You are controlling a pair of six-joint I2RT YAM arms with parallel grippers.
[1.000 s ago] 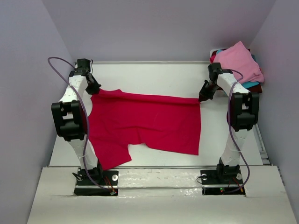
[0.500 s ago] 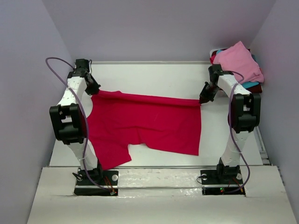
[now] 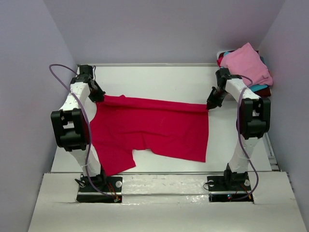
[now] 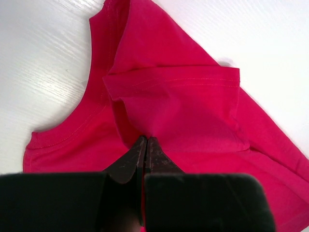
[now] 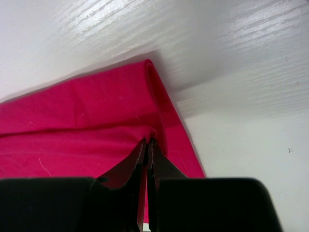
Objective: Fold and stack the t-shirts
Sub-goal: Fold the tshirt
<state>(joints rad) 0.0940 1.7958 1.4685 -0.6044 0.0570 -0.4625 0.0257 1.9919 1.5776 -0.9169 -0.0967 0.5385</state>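
Both arms have eased the red t-shirt (image 3: 154, 126) slightly nearer since a second ago; left gripper (image 4: 145, 140) and right gripper (image 5: 147, 141) are clamped on its far edge, so I'm mid-fold

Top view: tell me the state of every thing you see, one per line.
red shirt: partly folded, pinched at both far corners.
left gripper: shut on red shirt.
right gripper: shut on red shirt.
pink shirt: loosely heaped, unfolded.
teal shirt: under pink shirt, mostly hidden.

Corner of red t-shirt (image 5: 82, 116) in right gripper (image 5: 147, 141)
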